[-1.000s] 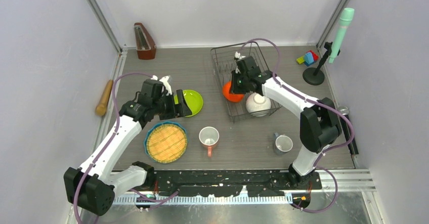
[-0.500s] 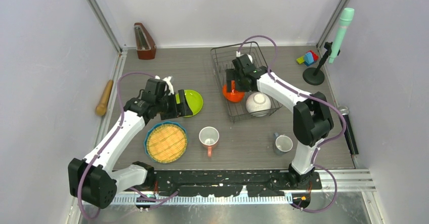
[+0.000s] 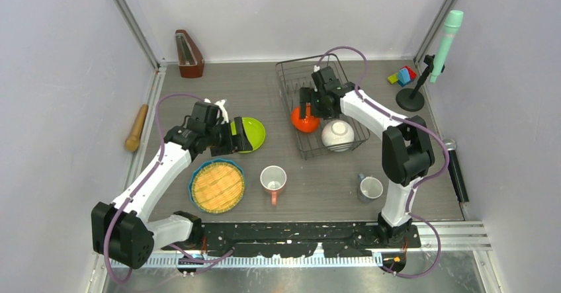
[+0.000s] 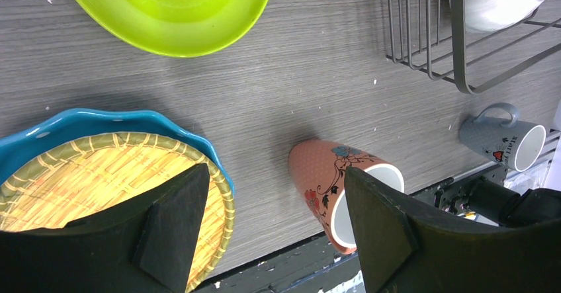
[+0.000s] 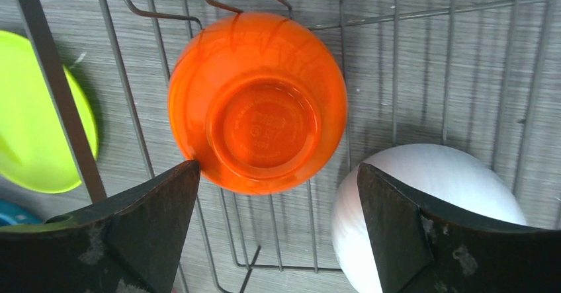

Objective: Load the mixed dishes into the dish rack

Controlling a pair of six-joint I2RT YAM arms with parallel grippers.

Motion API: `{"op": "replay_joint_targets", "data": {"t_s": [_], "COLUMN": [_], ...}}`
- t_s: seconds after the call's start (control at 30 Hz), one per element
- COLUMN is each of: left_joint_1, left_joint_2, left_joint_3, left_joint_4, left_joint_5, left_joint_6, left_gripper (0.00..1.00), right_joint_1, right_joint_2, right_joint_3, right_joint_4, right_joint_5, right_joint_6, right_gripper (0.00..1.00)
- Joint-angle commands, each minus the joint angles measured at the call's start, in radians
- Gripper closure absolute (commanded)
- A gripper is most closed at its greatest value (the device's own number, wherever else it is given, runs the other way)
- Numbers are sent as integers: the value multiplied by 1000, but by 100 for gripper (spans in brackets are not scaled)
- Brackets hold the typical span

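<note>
- Inside the dish rack [image 3: 289, 84], at the back of the surface, just right of centre: orange bowl [image 5: 258, 101] and white bowl [image 5: 430, 194], side by side and both mouth-down (the orange one shows its foot ring upward). Two of six dishes are loaded.
- Right jaws: spread wide above the orange bowl, gripping nothing.
- Outside the rack, left to load: lime-green plate [image 3: 255, 133] and blue-rimmed plate [image 3: 217, 186], both lying flat and face-up; pink floral mug [image 3: 272, 179] and small grey-blue mug [image 3: 370, 188], both upright.
- Axes: each mug's long axis stands vertical, mouth up; the pink mug's handle points toward the arm bases, the grey-blue mug's toward the rack.
- Left jaws: apart and empty, hanging over the near-left edge of the lime-green plate, which is judged the likely next dish.
</note>
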Motion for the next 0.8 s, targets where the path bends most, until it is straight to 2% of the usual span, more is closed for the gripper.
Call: {"op": "replay_joint_targets", "data": {"t_s": [0.0,0.17,0.33,0.63,0.77], "left_joint_1": [5,6,5,6,5], "left_joint_2": [1,2,2,10,10], "left_joint_3": [42,41,48,58,57], "left_joint_4": [38,40,37,36,38], "left_joint_5": [-7,-2,-2,1,0], "left_joint_6": [23,24,30,32,30], "left_gripper": [23,23,23,23,23], "right_joint_1": [-52,-57,-81,-112,-112], "right_joint_2": [53,42,34,32,36], "right_joint_3": [9,-25,-41,-58,-59], "right_joint_4": [75,151,189,244,243], "right_joint_5": [-134,-202,-220,-262,-259], "right_joint_6": [36,57,92,144,137], "right_gripper": [8,16,9,34,40]}}
